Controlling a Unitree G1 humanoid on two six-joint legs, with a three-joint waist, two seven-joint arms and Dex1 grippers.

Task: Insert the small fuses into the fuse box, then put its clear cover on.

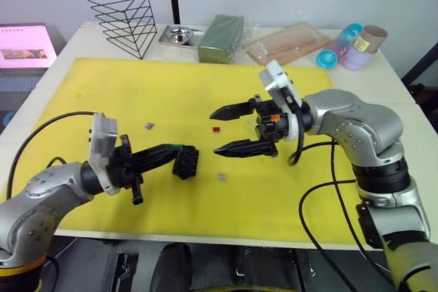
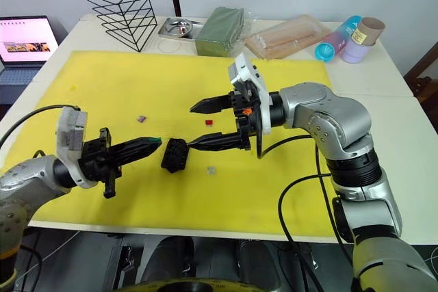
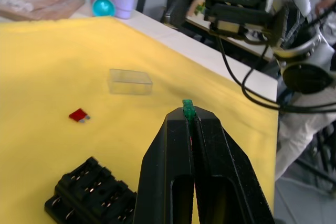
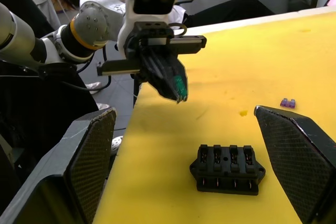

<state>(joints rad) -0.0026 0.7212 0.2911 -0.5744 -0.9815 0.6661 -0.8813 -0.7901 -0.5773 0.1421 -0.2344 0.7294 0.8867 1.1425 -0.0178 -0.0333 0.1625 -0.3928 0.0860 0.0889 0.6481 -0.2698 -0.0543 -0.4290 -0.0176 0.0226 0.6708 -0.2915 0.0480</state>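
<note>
Your left gripper (image 3: 190,116) has its fingers pressed together on the green fuse (image 3: 188,110), which sticks out just past the tips. The fuse box (image 2: 175,154) lies on the yellow mat (image 1: 137,94) just beyond and slightly below those tips, near but not touching — its slots look empty in the right wrist view.

Your right gripper (image 1: 228,130) has its fingers spread wide, nothing between them. The fuse box sits just past its lower fingertip, and the red fuse (image 1: 216,128) lies on the mat in line with the gap between the two fingers. The pale grey fuse (image 1: 222,177) rests below the lower finger. The purple fuse (image 1: 148,126) lies well off to the left gripper's side. The clear cover (image 3: 130,81) sits on the mat beyond the left fingertips, past the red fuse.
</note>
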